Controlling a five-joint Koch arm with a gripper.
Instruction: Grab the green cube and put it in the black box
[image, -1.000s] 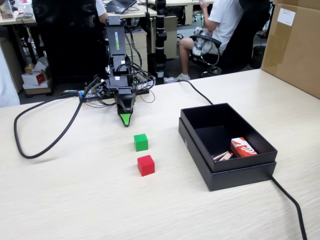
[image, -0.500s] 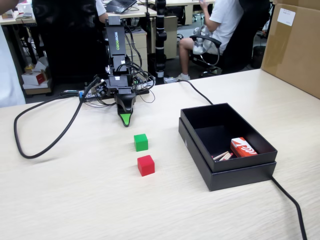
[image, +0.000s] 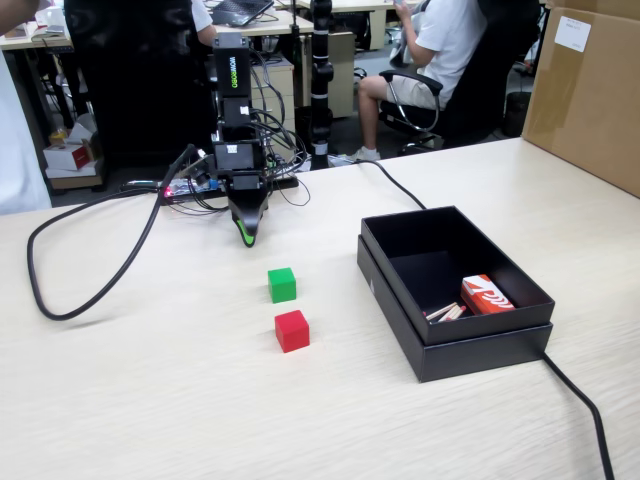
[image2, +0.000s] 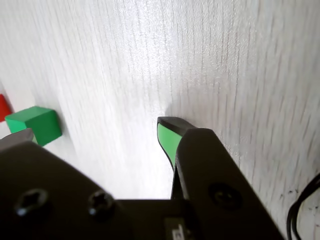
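Hovering above the table (image: 150, 370), the gripper (image: 245, 237) looks empty, closure unclear; green cube (image: 282, 284) at its five o'clock.

Table (image: 150, 400) w/ green cube (image: 282, 285), red cube (image: 292, 330), black box (image: 400, 305).

In the fixed view, the gripper (image: 245, 238) hung behind the green cube (image: 282, 284). The red cube (image: 292, 330) lay just before it. The black box (image: 400, 300) sat well right.
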